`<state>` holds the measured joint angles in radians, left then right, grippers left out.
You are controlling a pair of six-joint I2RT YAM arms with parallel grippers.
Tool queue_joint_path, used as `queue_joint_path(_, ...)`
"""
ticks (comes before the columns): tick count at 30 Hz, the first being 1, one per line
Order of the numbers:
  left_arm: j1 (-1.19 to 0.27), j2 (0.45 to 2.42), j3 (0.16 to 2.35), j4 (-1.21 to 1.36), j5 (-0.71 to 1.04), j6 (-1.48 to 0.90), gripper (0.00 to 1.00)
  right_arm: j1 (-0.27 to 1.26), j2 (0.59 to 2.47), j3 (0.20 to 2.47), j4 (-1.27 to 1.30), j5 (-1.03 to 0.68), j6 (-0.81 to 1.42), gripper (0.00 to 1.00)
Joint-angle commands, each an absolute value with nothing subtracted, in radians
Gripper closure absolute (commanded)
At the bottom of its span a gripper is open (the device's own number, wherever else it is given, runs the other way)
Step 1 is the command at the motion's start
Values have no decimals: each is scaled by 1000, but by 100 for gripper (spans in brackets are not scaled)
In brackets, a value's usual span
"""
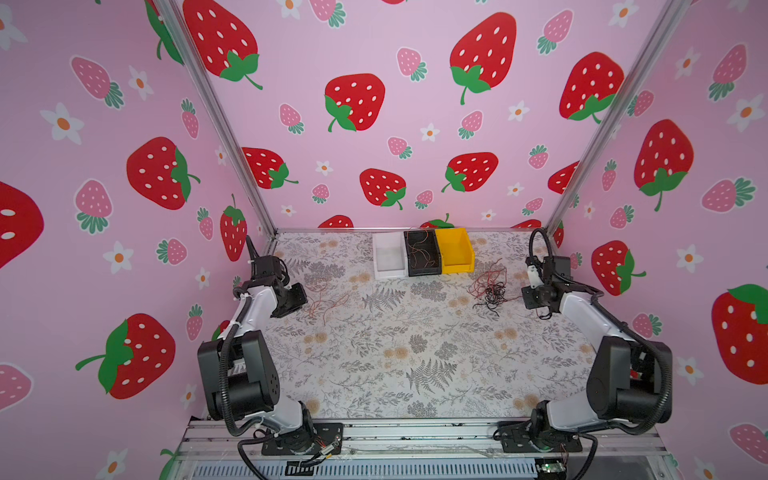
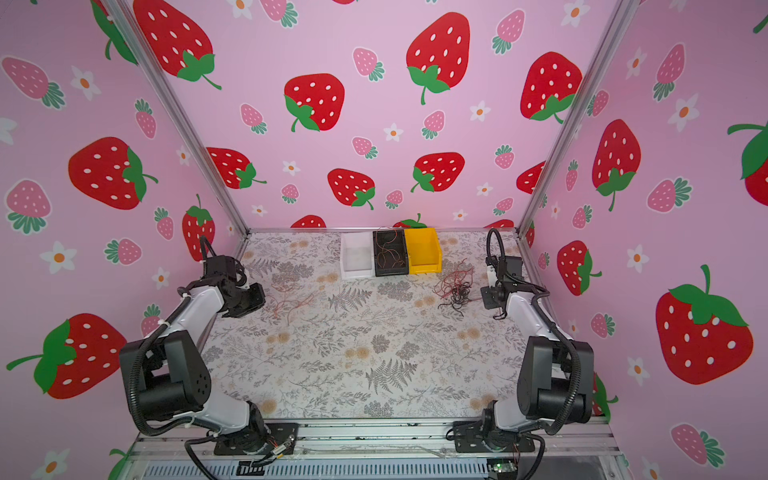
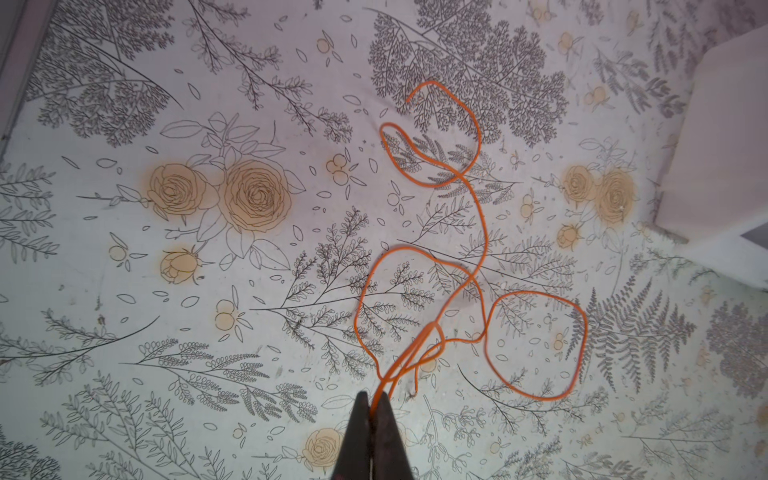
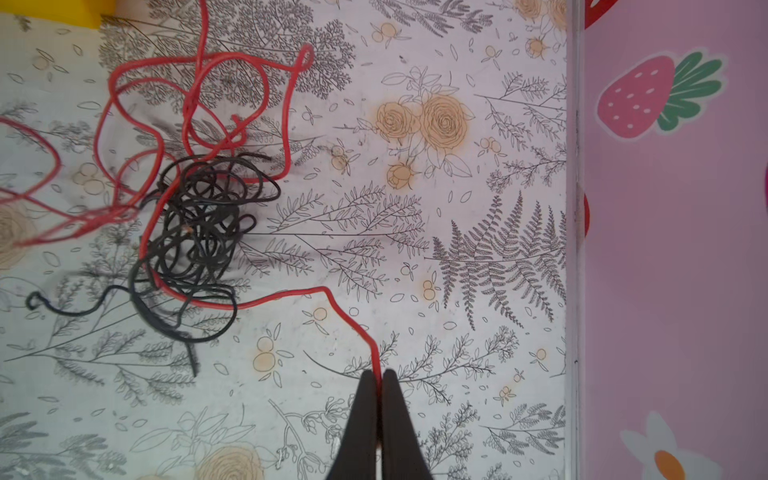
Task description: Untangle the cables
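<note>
"What's nearest to us?"

"The aluminium rail point(image 1: 415, 432) along the front edge, with both arm bases bolted onto it. The left arm point(image 1: 245, 374) and the right arm point(image 1: 623, 374) reach away from it over the flower-printed surface point(image 1: 415, 353)."

"And the tools?"

"The left tool point(image 3: 375, 397) is pinched tight on an orange cable point(image 3: 478, 232). A few strands of it run in between the tips, and the rest lies in loose loops on the surface just ahead of the tool. In both top views that cable sits towards the left edge, close to the left arm's wrist."

"The right side?"

"The right tool point(image 4: 379, 374) is closed on a red cable point(image 4: 324, 291). It runs from the tips across the surface into the tangle point(image 4: 199, 224), a knot of black wires with red loops through and around it. The tangle lies on the right, just in front of the yellow bin point(image 1: 455, 251)."

"What's at the back?"

"Three bins side by side against the far wall: a white bin point(image 1: 390, 255), a black bin point(image 1: 422, 253) in the middle, then the yellow one. A few thin orange wires point(image 1: 419, 249) lie curled inside the black bin."
</note>
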<state>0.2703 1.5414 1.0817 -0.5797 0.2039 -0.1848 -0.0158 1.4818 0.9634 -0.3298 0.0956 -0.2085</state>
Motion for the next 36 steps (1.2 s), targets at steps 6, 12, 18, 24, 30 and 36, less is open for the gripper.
queue_joint_path(6, 184, 1474, 1122, -534, 429, -141, 100, 49, 1425, 898, -248, -253, -308, 100)
queue_joint_path(12, 74, 1364, 1220, -539, 523, -148, 100, 176, 1425, 895, -302, -279, -181, 100)
queue_joint_path(18, -78, 1381, 1409, -533, 546, -200, 100, 297, 1380, 873, -299, -318, -17, 100)
queue_joint_path(24, -238, 1483, 1623, -465, 547, -254, 100, 445, 1365, 867, -352, -344, 83, 100)
queue_joint_path(30, -328, 1648, 1871, -417, 566, -280, 100, 572, 1326, 820, -335, -336, 197, 100)
queue_joint_path(36, -394, 1816, 2099, -407, 555, -281, 100, 591, 1300, 771, -304, -312, 240, 100)
